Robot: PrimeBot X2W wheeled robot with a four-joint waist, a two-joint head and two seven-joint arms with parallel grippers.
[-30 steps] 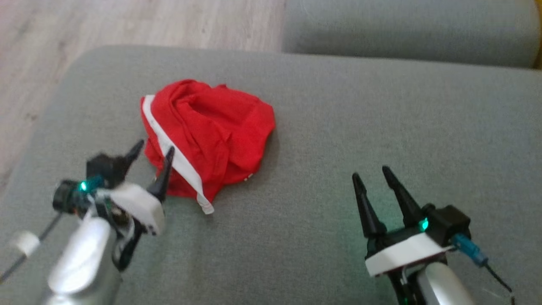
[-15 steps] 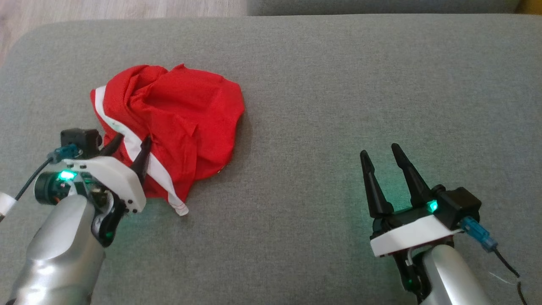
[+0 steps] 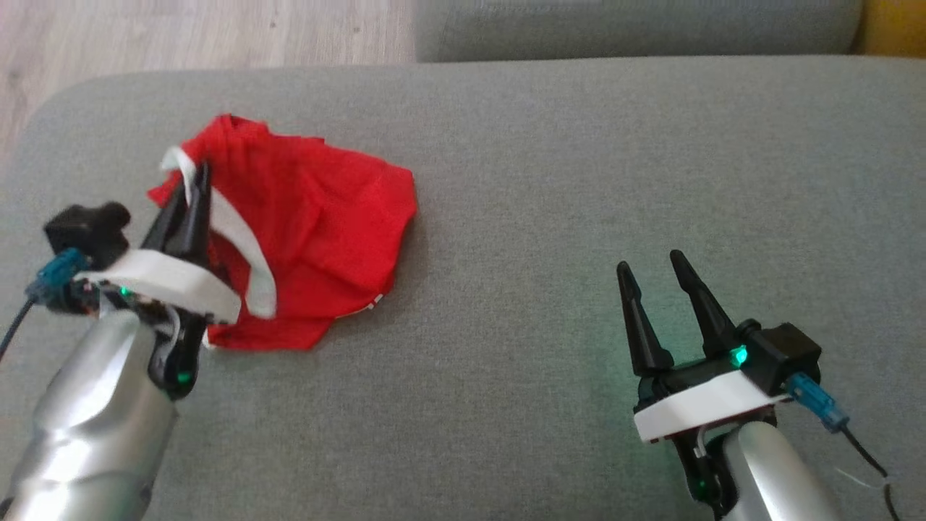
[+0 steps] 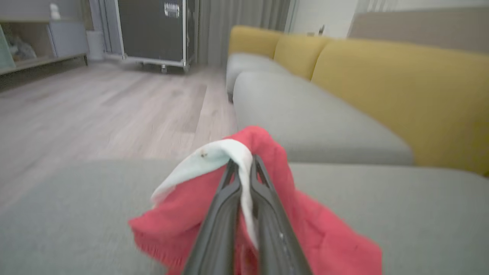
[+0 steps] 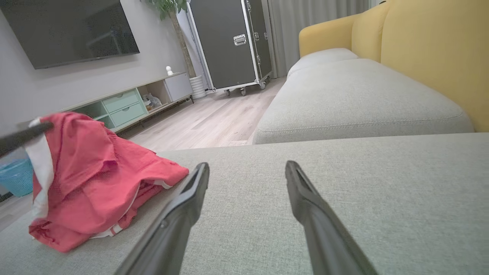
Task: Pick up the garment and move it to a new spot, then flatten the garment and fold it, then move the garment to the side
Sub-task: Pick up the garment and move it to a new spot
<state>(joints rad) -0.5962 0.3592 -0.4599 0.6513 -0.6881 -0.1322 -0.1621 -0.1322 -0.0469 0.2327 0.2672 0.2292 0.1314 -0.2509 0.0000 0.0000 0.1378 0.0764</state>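
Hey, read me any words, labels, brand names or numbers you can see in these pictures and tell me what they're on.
None can be read.
The red garment shows plain cloth and a white band, no print.
The black wheeled case carries a metal plate too small to show any marks.
The dark screen is blank.

Garment (image 3: 325, 239): lay on seat cushion (image 3: 542, 181), toward its left end. Left gripper (image 3: 195, 174) at garment's left edge; right gripper (image 3: 650, 262) well apart, rightward.
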